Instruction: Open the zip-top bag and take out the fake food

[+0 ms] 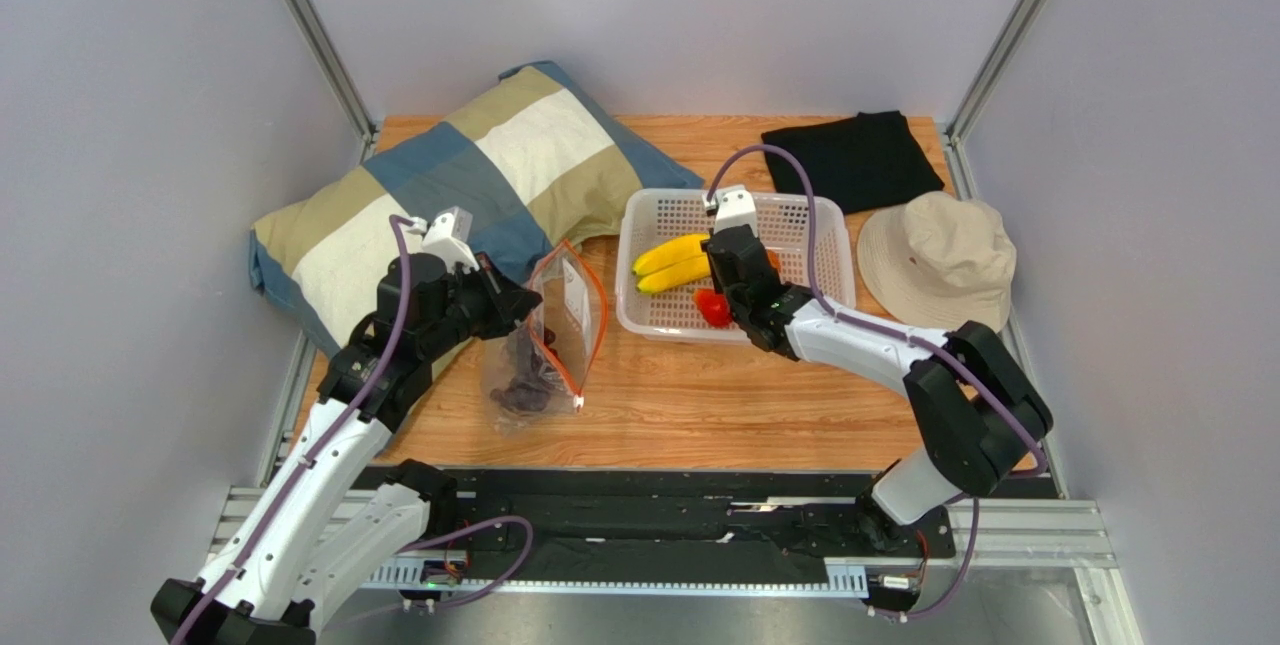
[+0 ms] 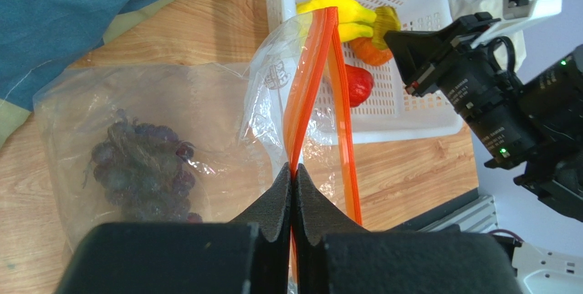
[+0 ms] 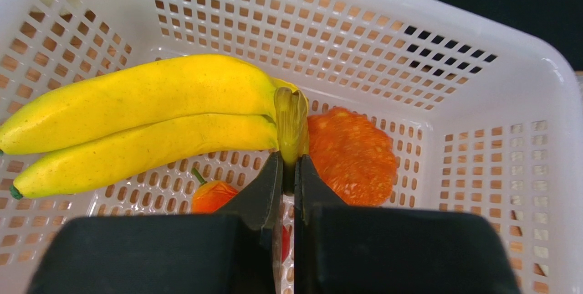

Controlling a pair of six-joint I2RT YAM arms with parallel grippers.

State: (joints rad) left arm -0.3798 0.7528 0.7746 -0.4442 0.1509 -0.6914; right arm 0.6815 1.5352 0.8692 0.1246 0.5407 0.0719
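The clear zip-top bag [image 1: 549, 330] lies on the table with its orange-red zipper strip [image 2: 311, 82] open in two bands. My left gripper [image 2: 293, 171] is shut on one band of the strip. The dark purple grape bunch [image 2: 140, 171] is inside the bag. My right gripper [image 3: 288, 171] is in the white basket [image 3: 479, 68], shut on the stem of the yellow banana bunch [image 3: 137, 116]. The orange round fruit [image 3: 349, 157] lies right of the stem, and a small red-orange fruit [image 3: 212, 195] lies below the bananas. From above, the bananas [image 1: 672, 263] and the red fruit [image 1: 712, 308] show in the basket.
A blue, cream and tan pillow [image 1: 451, 180] lies at the back left, close behind the left arm. A black cloth [image 1: 857, 158] and a beige hat [image 1: 935, 258] lie right of the basket [image 1: 661, 203]. The right arm [image 2: 479, 89] reaches over the basket.
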